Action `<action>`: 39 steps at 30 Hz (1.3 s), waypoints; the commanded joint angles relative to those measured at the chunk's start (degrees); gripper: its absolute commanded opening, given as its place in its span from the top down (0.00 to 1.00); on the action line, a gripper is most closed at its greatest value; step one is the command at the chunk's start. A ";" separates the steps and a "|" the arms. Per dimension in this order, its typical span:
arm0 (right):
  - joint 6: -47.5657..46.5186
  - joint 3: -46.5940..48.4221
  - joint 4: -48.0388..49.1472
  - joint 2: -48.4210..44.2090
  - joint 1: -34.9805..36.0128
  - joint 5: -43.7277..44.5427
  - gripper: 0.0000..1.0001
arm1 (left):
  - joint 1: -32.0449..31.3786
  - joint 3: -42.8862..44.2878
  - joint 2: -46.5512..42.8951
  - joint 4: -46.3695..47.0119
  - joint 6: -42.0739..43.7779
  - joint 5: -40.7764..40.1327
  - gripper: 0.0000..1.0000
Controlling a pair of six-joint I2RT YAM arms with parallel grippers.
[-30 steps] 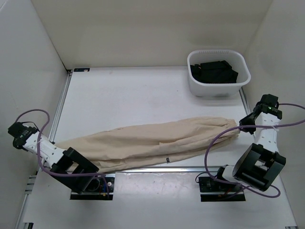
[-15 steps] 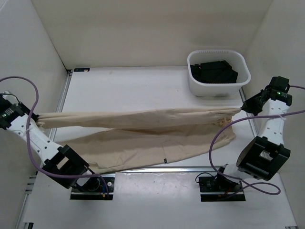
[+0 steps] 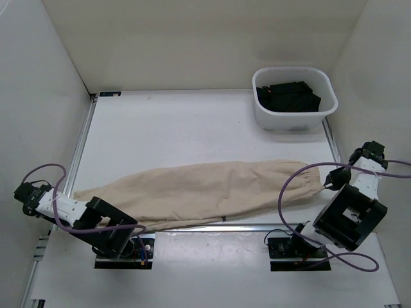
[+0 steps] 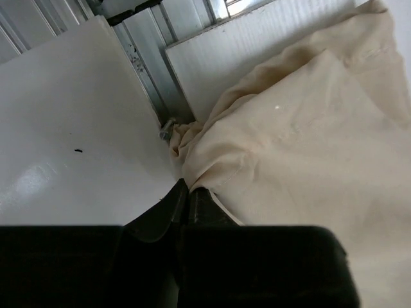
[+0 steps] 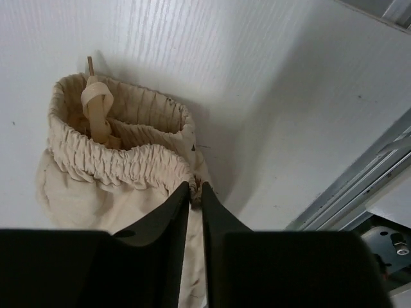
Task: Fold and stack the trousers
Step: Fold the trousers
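Table (image 3: 192, 128): the trousers (image 3: 199, 192) lie flat in a long band from 8 o'clock to 4 o'clock. A moment ago they hung taut between raised arms; now they are down, one leg laid over the other. Lengthwise fold looks done; crosswise folds remain.

White bin (image 3: 292, 122) of black garments (image 3: 288, 96) at 1 o'clock, untouched.

Waistband (image 5: 122, 163) bunched at the right end.

Left gripper (image 4: 186, 187): clenched on the leg-end cloth. Right gripper (image 5: 196, 189): fingers near-closed, pinching the waistband edge.
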 commanded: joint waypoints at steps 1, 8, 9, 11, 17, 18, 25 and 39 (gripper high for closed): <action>-1.71 0.12 1.58 0.75 -0.25 2.12 0.81 | 0.29 -1.14 -0.24 5.72 0.23 -3.31 0.86; -4.34 3.73 0.00 1.27 -0.25 4.95 0.38 | 1.43 -1.14 2.58 7.04 0.23 -7.70 0.62; -4.34 3.73 0.52 0.40 -0.25 3.28 0.36 | 1.44 -0.53 2.58 6.43 0.23 -7.71 0.50; -5.39 4.51 0.53 -1.53 3.43 1.94 0.34 | 1.44 2.88 1.01 2.42 0.23 -4.31 0.44; -2.69 11.36 -5.88 -5.05 24.51 20.89 0.33 | -0.74 13.71 -9.00 -8.95 0.23 11.26 0.24; -1.28 12.16 -7.28 -5.84 27.32 24.23 0.33 | -1.63 13.72 -10.42 -9.48 0.23 11.80 0.22; 10.15 10.59 -5.99 -3.22 52.19 37.19 0.36 | -5.59 6.62 -12.55 -10.62 0.23 12.61 0.19; 20.18 1.10 7.63 19.46 52.94 22.71 0.65 | -24.92 -16.33 -1.57 13.94 0.23 -6.73 0.27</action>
